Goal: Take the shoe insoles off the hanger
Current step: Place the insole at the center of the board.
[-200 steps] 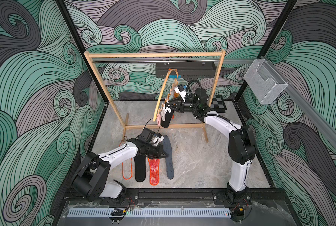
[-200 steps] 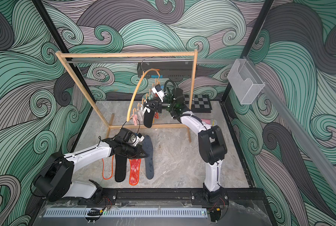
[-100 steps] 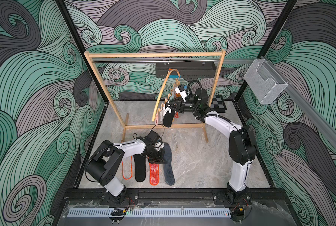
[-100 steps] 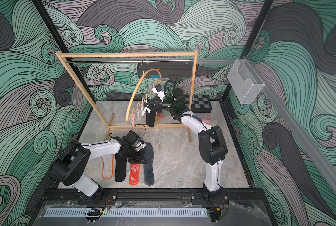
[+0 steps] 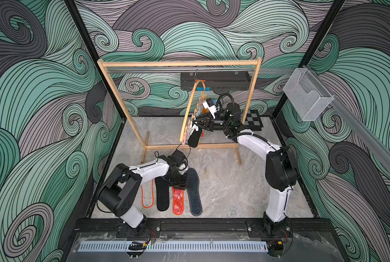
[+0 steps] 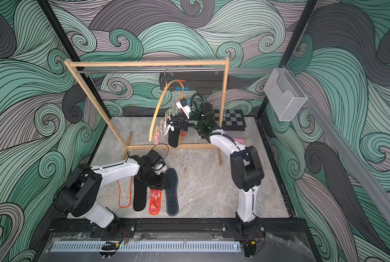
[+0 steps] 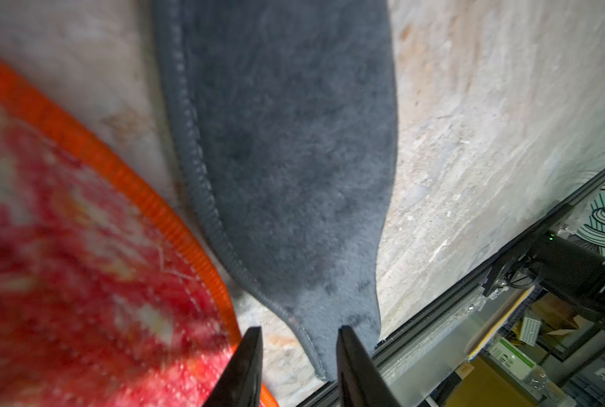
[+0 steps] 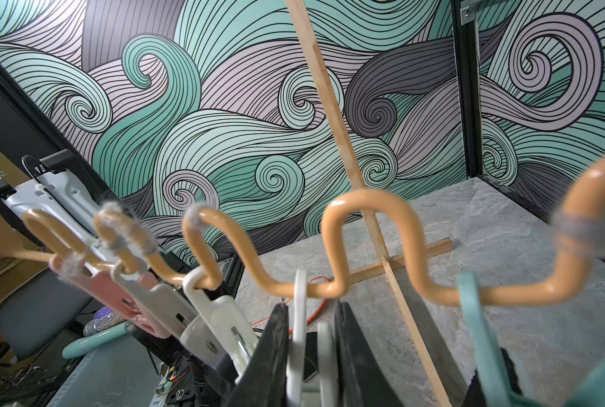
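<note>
Right fingers [image 8: 310, 306] are up at the hanger [image 5: 187, 111], pressed together on a white clothespeg [image 8: 299, 317] that hangs on the wavy bar. In both top views a black insole [image 5: 194, 139] hangs from that spot, straight below the fingers, long axis vertical, toe end pointing down at the tabletop [image 5: 223, 181].

Down by the front edge, towards the left corner, four insoles lie side by side, long axes front to back: the pale orange-edged one [image 5: 147, 195], a black one [image 5: 162, 195], a red mottled one [image 5: 178, 199] and the dark grey one [image 5: 194, 192]. The left fingers [image 7: 299, 329] are low at the grey one's left edge, spread apart, gripping nothing.

So both arms are on the job, and the left sits low and well apart. If the squeeze opens that peg, I'd expect the black insole to drop straight down unless the left arm rises to meet it.
</note>
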